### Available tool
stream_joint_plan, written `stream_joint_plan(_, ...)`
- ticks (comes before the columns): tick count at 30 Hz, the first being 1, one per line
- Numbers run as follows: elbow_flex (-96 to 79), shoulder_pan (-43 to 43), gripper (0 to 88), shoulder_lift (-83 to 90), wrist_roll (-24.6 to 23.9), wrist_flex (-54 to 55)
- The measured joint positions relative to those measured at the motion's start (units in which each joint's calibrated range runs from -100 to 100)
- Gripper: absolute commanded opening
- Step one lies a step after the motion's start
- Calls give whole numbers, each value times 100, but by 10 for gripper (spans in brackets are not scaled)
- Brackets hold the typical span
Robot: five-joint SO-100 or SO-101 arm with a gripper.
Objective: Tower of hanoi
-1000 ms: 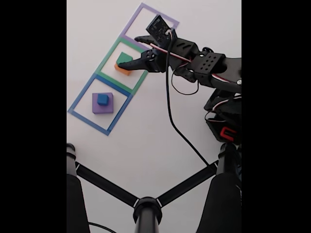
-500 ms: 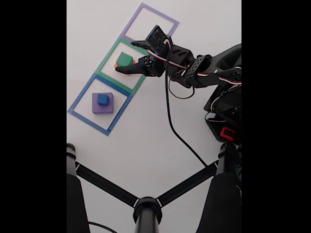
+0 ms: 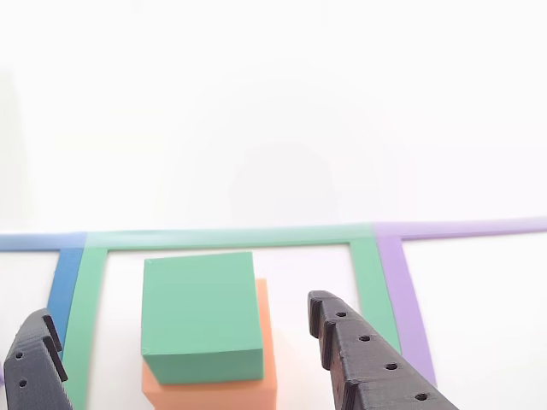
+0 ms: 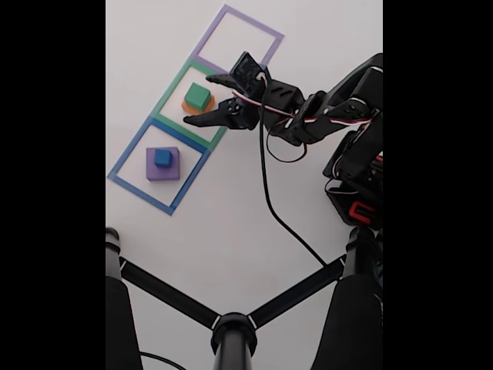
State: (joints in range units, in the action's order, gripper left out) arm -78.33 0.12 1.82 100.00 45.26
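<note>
fixed view shows my pincer [image 4: 209, 99] wide open, empty, flanking the green block [image 4: 198, 96]: light, rigid, matte, best squeezed on its flat sides.

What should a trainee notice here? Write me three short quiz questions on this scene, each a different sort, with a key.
1. True or false: the green block sits on the orange block.
2. Which tape square holds the purple block? A) blue outline B) green outline C) purple outline
3. Fill in: the end effector is ____, its fingers on either side of the green block without touching it.

Key:
1. True
2. A; the blue block lies on the purple block inside the blue outline.
3. open
</note>
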Motion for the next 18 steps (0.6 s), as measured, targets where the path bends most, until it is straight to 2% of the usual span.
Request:
stream_joint_plan(10,17,-106,325,-304,0,265)
stream_joint_plan(18,113,-147,241,-405,0,305)
